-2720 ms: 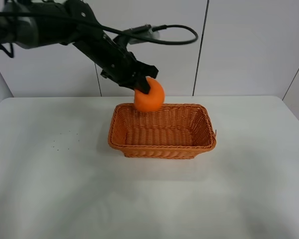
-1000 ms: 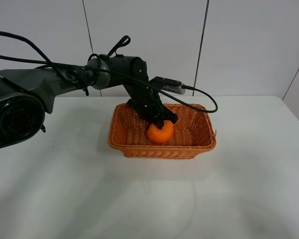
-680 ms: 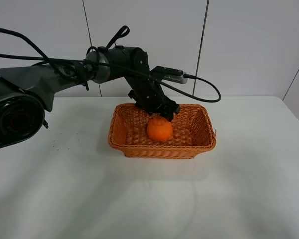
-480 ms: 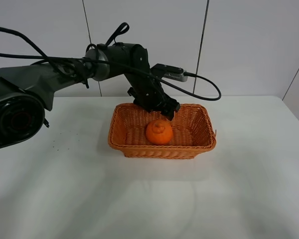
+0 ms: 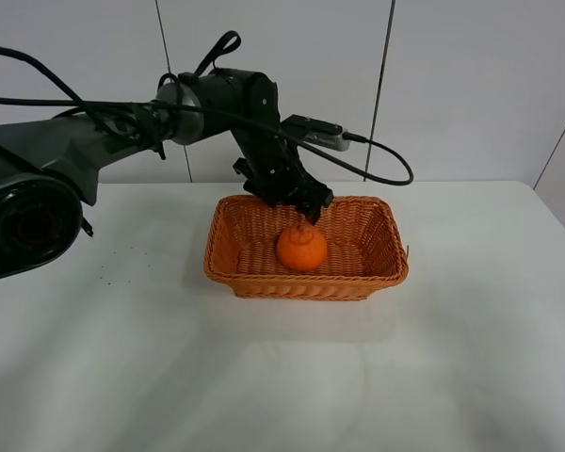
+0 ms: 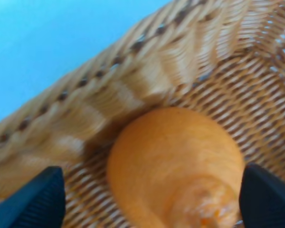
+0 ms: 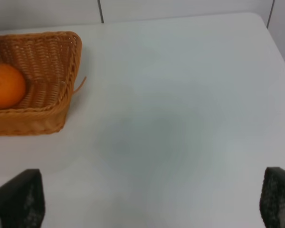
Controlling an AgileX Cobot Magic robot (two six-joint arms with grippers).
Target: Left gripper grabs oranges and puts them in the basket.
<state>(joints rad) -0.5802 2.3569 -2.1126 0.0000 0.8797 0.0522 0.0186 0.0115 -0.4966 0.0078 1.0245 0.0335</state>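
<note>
The orange (image 5: 301, 248) lies inside the woven basket (image 5: 377, 268), stem bump up, near the middle. My left gripper (image 5: 313, 211) hangs just above the orange, over the basket's back rim, open and empty. In the left wrist view the orange (image 6: 175, 164) rests on the basket floor (image 6: 256, 85) between my spread fingertips (image 6: 38, 199). The right wrist view shows the orange (image 7: 7, 85) in the basket (image 7: 61, 66) off to one side. My right gripper (image 7: 149, 199) is open, its two fingertips (image 7: 278, 197) far apart over bare table, away from the basket.
The basket sits on a white table (image 5: 264, 377) in front of a white panelled wall (image 5: 452, 85). A black cable (image 5: 377, 174) loops from the left arm over the basket's back edge.
My left gripper carried the orange down into the basket, let it go, and rose a little. The orange now rests free on the basket floor.
</note>
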